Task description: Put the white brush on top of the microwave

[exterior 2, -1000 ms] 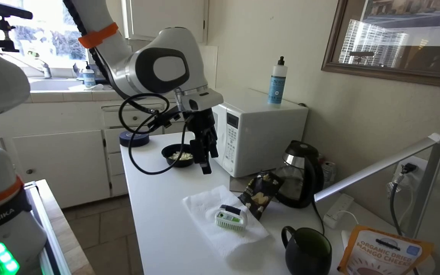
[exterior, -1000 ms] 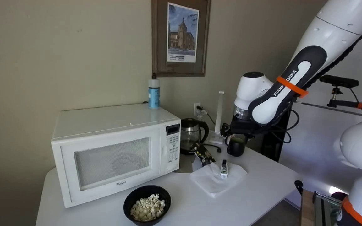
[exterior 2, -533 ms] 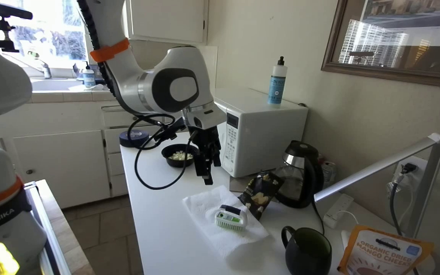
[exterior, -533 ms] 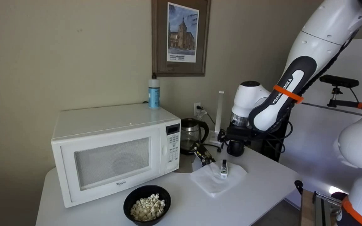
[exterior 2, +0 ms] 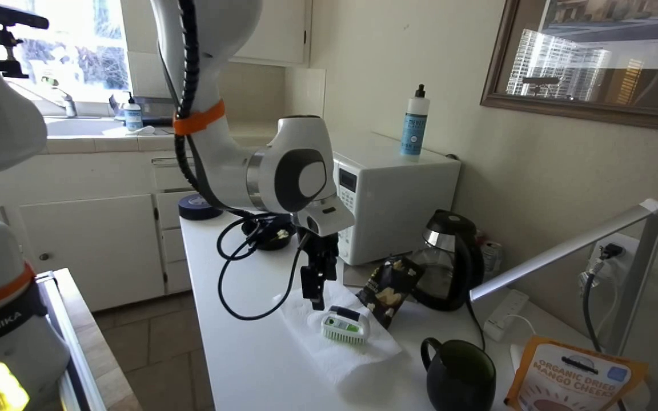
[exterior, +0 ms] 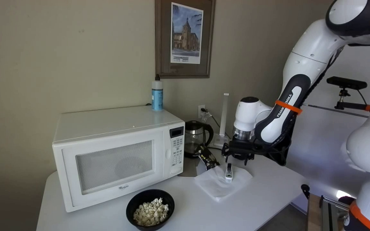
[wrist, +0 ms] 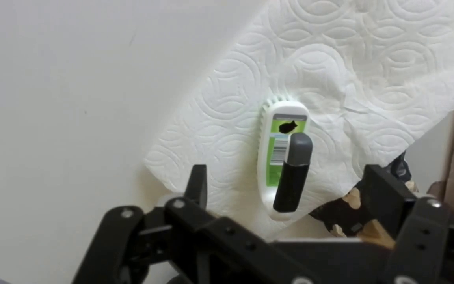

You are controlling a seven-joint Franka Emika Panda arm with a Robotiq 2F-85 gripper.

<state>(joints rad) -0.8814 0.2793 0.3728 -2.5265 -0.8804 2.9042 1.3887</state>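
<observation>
Exterior views: claw (exterior: pixel 236 162) lower than before, nearer the brush (exterior: pixel 229 176).

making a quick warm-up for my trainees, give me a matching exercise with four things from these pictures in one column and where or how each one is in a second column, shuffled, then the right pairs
Column 1
1) white brush
2) tall blue-labelled bottle
3) popcorn bowl
4) gripper

Column 2
A) open, holding nothing
B) on top of the microwave
C) on the table, in front of the microwave
D) on the paper towel

Right pairs: 1-D; 2-B; 3-C; 4-A
</observation>
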